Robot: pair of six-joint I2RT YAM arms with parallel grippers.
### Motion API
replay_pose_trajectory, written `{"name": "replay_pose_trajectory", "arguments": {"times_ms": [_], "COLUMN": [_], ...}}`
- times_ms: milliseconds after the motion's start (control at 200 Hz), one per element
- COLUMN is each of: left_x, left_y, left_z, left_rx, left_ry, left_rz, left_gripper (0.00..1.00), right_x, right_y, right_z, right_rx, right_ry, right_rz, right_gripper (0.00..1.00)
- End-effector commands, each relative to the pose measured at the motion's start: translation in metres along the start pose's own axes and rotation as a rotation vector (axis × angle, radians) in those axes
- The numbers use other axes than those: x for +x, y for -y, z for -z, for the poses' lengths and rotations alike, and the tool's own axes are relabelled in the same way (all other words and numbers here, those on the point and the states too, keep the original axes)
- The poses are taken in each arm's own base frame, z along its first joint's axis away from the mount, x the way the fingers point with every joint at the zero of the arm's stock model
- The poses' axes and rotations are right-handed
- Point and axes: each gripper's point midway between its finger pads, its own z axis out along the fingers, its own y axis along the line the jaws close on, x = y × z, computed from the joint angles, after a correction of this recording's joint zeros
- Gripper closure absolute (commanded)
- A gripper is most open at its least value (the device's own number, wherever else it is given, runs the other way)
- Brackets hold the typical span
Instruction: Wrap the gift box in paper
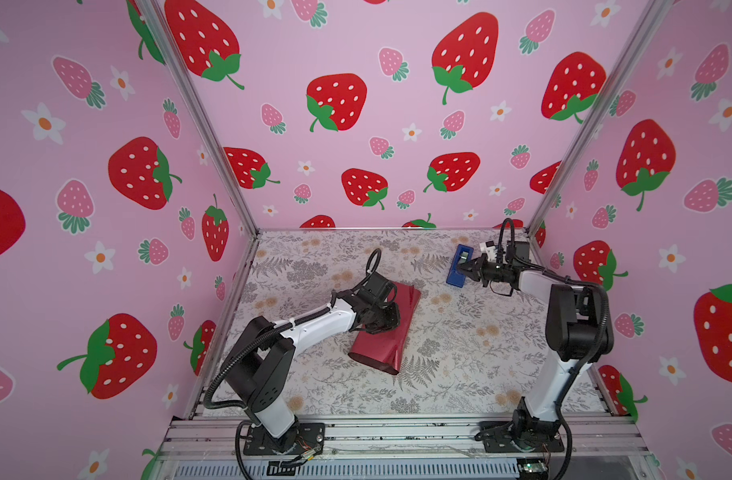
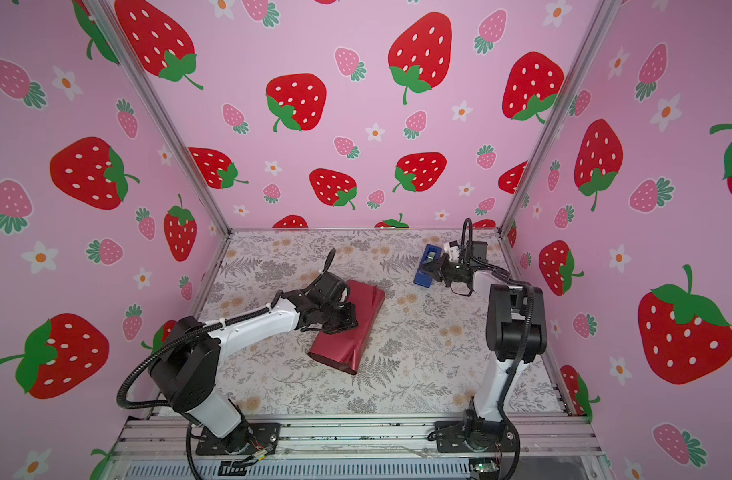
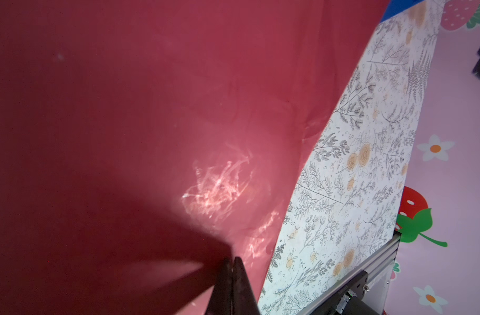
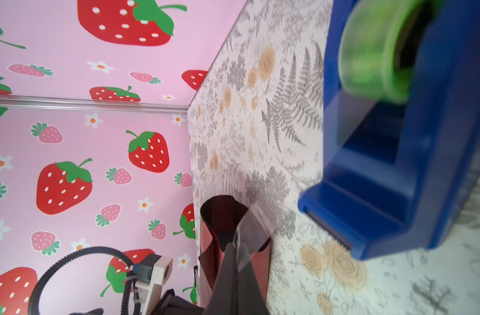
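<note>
Paper (image 1: 381,350) lies mid-table as a flattened crimson sleeve, set on a slant. It is glossy and foil-like with soft creases, and you see the same bundle in both top views (image 2: 340,350). The end toward the arm bases gapes in a rounded mouth, dark inside. The gift box does not show; the sheet hides whatever is inside.

Your left gripper (image 1: 383,324) sits on top of the sleeve. The left wrist view shows its dark fingers (image 3: 241,283) pressed together, tips down at the smooth red sheet, which glints with wrinkled highlights. You cannot tell whether a fold is caught between them.

Your right gripper (image 1: 464,270) reaches the blue plastic tape dispenser (image 1: 454,277) near the back right corner. In the right wrist view it is closed, pinching a clear, blurred tape strip (image 4: 253,226) near the dispenser's serrated cutter (image 4: 328,231). A green tape roll (image 4: 369,60) sits in the boxy housing.

The matte floral table cover (image 1: 459,353) gives you open room between sleeve and dispenser and across the front right. The sleeve's mouth is well apart from the aluminium frame (image 1: 397,434) at the front, while the dispenser stands near the back wall.
</note>
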Motion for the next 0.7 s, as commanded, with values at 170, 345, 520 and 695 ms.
{"name": "replay_pose_trajectory", "arguments": {"times_ms": [170,345,520,695], "left_x": [0.037,0.038,0.038,0.038], "left_y": [-0.051,-0.052,-0.052,-0.053], "left_z": [-0.018,-0.019,-0.019,-0.020], "left_rx": [-0.167,-0.171,-0.172,-0.174], "left_ry": [-0.128,-0.130,-0.132,-0.132], "left_rz": [0.051,0.052,0.053,0.055], "left_gripper": [0.92,0.92,0.92,0.92], "right_x": [0.040,0.049,0.062,0.067], "right_y": [0.026,0.065,0.102,0.110], "right_z": [-0.014,-0.022,-0.022,-0.010], "right_rx": [0.020,0.129,0.224,0.265], "right_ry": [-0.078,-0.110,-0.130,-0.118], "right_rz": [-0.014,-0.017,-0.039,-0.034], "right_gripper": [1.00,1.00,1.00,1.00]}}
